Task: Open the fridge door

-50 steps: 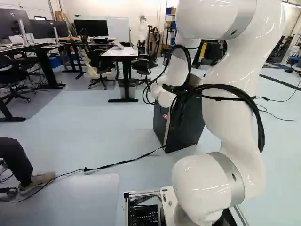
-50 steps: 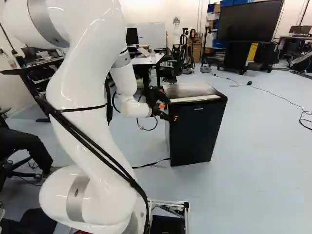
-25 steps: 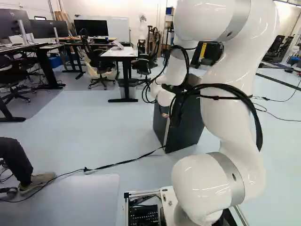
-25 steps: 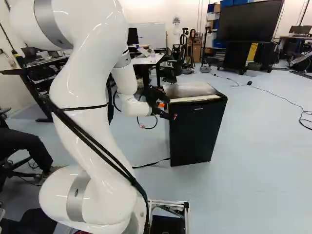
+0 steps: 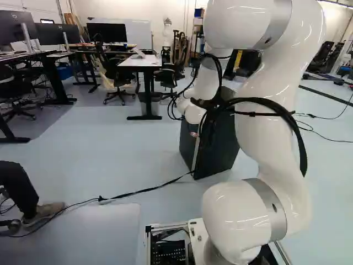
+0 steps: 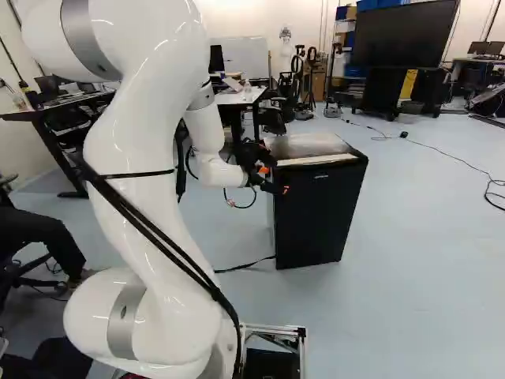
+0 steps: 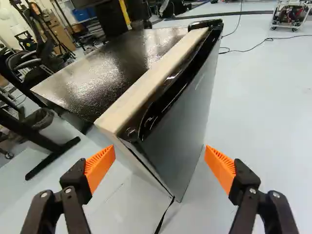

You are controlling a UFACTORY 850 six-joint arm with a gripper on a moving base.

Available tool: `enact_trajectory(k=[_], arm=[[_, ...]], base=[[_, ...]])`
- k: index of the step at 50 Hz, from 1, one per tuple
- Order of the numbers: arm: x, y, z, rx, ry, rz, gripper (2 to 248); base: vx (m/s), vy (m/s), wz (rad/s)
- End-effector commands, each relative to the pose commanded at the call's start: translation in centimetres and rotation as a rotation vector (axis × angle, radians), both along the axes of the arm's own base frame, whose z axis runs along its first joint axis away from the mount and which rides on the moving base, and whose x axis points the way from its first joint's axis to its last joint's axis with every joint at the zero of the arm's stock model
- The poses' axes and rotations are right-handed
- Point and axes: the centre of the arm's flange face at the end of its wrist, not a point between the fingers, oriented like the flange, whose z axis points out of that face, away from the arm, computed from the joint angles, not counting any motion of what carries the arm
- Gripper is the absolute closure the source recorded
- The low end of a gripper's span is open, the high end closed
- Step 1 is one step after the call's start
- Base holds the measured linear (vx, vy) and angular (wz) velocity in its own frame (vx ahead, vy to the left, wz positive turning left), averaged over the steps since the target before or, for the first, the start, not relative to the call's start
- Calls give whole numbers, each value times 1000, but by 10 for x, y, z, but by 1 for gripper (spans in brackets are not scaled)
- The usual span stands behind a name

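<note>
My gripper (image 6: 278, 180) is at the upper left front edge of the black fridge (image 6: 317, 217) in the right base view. The wrist view shows the gripper (image 7: 160, 168) open, its orange pads wide apart. Ahead of it and between the lines of its fingers stands the near corner of the fridge door (image 7: 183, 114), with a pale strip (image 7: 151, 80) along its top. Neither pad visibly grips it. The door appears closed against the body. In the left base view my arm partly hides the fridge (image 5: 220, 149).
Behind the fridge stands a white-topped desk (image 5: 140, 62) with chairs. A black cable (image 5: 132, 193) crosses the floor towards the fridge's foot. A person's leg (image 5: 19, 187) shows at the left of the left base view. Another robot (image 5: 167, 33) stands far back.
My arm's upper part has shifted slightly to the left in the left base view and to the right in the right base view. The gripper has moved only a little. Base and fridge stay put.
</note>
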Motion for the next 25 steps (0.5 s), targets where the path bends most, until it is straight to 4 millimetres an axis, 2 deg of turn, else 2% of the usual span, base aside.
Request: enact_trajectory(k=[14,25], arm=[[-3,-7,0,8,1,-40,3],[-19,-16,0,24,12,-102,3]], base=[[0,0,0],[1,1,3]])
